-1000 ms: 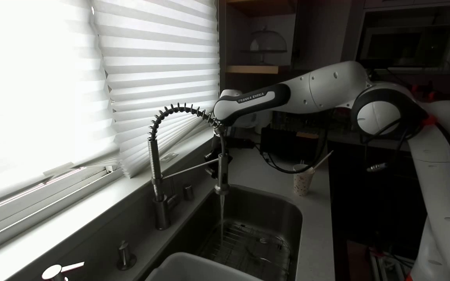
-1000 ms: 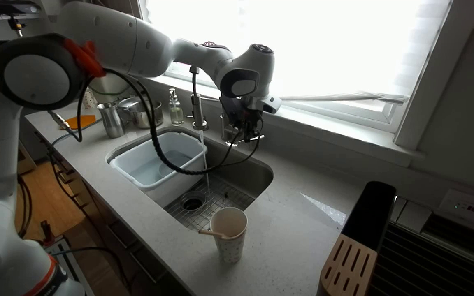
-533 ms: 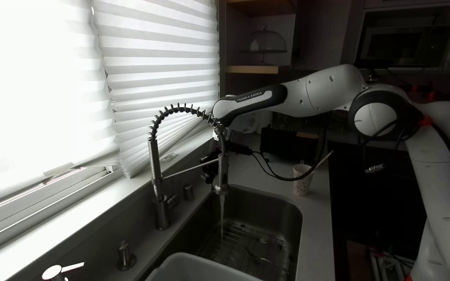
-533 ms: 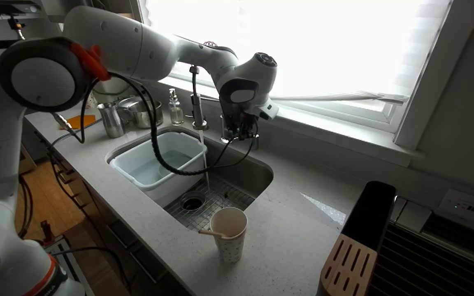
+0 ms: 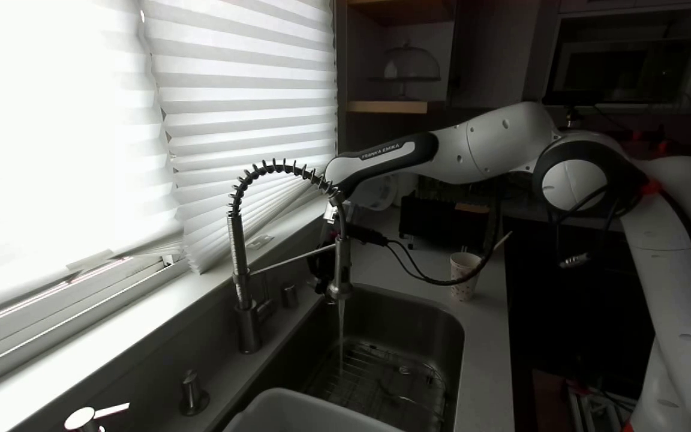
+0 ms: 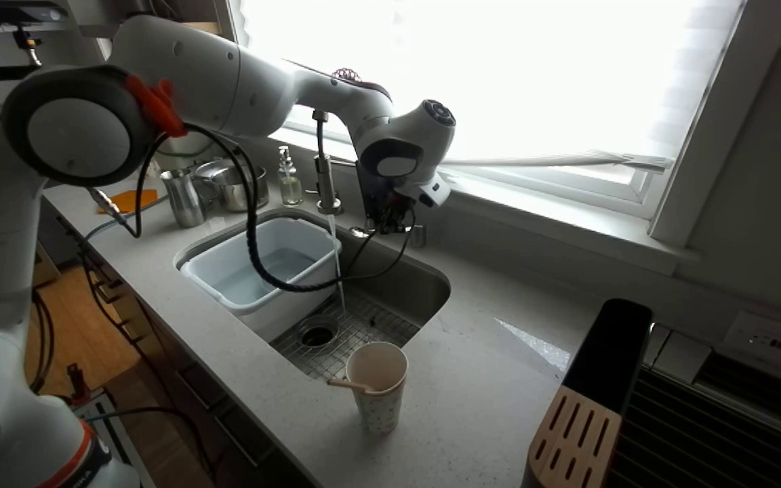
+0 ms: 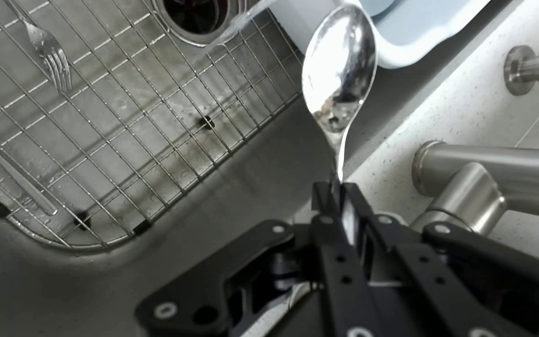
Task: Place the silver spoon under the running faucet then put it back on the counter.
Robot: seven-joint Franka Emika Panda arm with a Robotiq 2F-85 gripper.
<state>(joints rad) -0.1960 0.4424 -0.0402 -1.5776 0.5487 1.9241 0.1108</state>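
Faucet and tub stand near the hand (clamped on the spoon).

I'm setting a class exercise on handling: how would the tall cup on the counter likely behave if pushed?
The cup would probably tip easily, being tall and narrower at the bottom. It looks thin-walled, so it may dent. The stick leaning out of it might swing.

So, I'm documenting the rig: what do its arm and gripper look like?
The arm is pale grey and rounded, with black sections, red bands and FRANKA EMIKA lettering; a black cable loops from it. The gripper is black, with angular, jointed links and pale round screw heads.
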